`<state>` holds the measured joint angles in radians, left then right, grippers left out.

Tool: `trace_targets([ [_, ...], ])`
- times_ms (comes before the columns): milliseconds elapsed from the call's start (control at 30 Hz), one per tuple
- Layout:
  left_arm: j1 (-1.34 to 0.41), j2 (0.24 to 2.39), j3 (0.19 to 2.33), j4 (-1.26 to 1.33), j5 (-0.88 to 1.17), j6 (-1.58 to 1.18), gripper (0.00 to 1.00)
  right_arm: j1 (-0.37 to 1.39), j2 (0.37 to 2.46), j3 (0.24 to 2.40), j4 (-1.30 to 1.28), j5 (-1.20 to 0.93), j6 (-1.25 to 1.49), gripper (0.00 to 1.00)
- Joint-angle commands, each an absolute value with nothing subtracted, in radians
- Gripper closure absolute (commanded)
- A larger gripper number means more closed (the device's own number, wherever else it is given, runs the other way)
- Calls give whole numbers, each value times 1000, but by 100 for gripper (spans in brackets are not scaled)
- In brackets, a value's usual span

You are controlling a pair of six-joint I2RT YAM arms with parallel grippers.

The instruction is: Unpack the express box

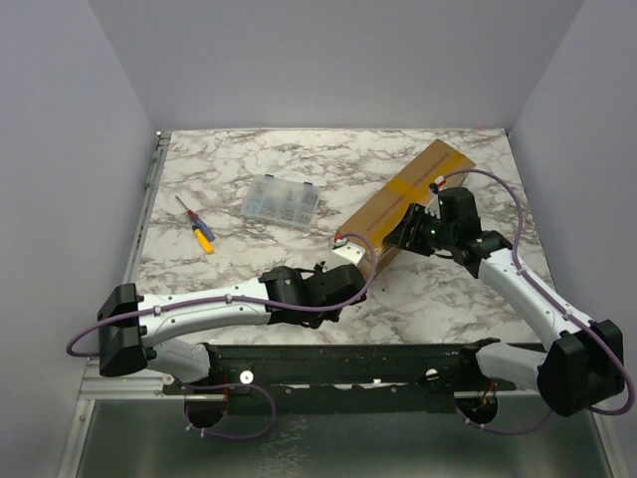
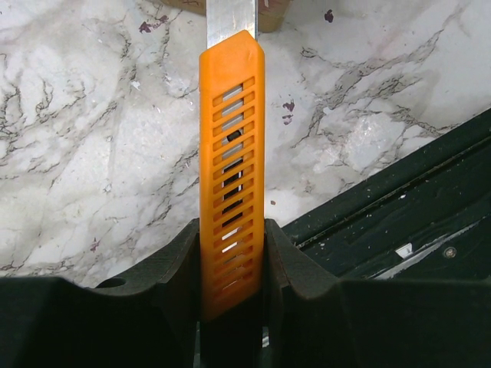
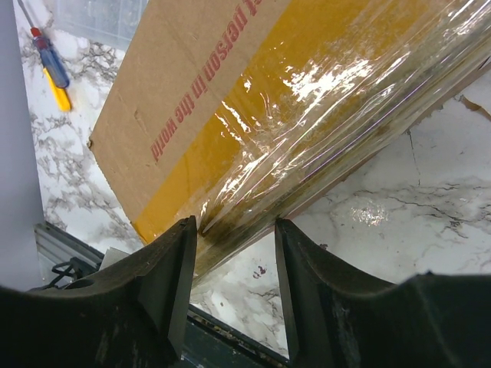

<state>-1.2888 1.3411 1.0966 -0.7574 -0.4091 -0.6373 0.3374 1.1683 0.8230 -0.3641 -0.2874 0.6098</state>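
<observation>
Nothing looks cut yet: the box (image 1: 418, 179) lies slantwise on the table's (image 1: 199, 169) right, tape unbroken, the left gripper (image 2: 232, 234) clamped on an orange knife (image 2: 232, 130), and the right gripper (image 3: 235, 230) half-open at the box's edge, hold unclear.

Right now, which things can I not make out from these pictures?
- Orange knife blade tip: left wrist view, cut off by the top edge.
- Express box red print: right wrist view, its start cut off by the top edge.
- Clear case contents: top view, too small.

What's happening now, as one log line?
left gripper: grips orange knife, blade out | right gripper: at express box edge
</observation>
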Motion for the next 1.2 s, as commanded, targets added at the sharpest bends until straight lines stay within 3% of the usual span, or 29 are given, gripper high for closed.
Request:
trace_targets([
  [0, -1287, 1339, 1092, -758, -433, -641, 100, 339, 1179, 813, -348, -325, 597, 49],
  [1167, -1285, 1368, 1102, -726, -378, -605, 100, 339, 1180, 802, -342, -348, 582, 49],
])
